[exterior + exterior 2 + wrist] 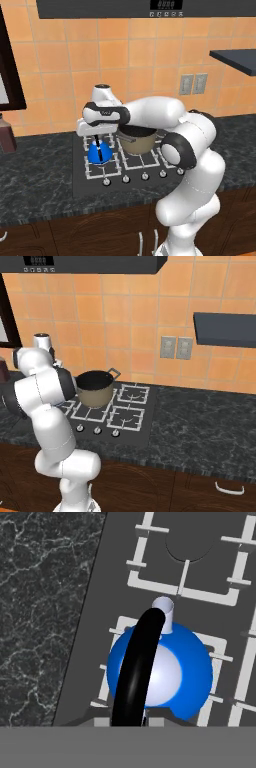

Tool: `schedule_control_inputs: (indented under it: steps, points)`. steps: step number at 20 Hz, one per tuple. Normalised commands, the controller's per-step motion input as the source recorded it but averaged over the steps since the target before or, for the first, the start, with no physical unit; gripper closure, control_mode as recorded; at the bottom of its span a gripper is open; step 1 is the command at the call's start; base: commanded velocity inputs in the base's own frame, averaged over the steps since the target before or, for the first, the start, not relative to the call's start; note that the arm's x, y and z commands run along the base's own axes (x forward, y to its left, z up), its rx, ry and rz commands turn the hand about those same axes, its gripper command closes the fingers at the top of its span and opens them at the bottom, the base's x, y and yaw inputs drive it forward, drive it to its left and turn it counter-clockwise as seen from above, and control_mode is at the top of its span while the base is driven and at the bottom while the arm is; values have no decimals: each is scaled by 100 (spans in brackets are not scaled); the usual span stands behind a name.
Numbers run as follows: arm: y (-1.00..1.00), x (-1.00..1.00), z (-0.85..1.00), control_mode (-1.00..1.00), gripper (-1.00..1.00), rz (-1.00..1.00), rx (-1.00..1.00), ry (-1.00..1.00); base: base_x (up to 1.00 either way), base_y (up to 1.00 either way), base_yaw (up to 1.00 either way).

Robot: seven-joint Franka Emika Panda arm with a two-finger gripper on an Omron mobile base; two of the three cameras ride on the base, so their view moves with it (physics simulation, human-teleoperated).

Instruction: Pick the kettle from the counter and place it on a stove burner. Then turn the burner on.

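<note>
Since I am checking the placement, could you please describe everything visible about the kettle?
The kettle is a small, glossy bright blue dome with a pale silvery top, a short pale spout and a thin black arched handle. It stands upright over a front left stove burner, left of the bronze pot. The end effector is shut on its handle.

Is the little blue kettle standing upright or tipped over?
Upright: the kettle sits over a front-left stove burner, dome down, black handle arching up into the shut gripper.
</note>
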Motion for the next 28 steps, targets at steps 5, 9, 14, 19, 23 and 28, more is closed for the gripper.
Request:
schedule_control_inputs:
  steps: [5, 9, 14, 19, 23, 28]
  points:
    - [0, 0, -45, -100, 100, 0, 0, 0, 0, 0, 0]
    - [0, 0, -17, -100, 100, 0, 0, 0, 0, 0, 0]
    - [0, 0, 0, -100, -100, 0, 0, 0, 0, 0, 0]
    - [0, 0, 0, -100, -100, 0, 0, 0, 0, 0, 0]
    - [0, -1, 0, -100, -100, 0, -1, 0, 0, 0, 0]
    - [-9, -6, 3, -100, -100, -4, -3, 0, 0, 0, 0]
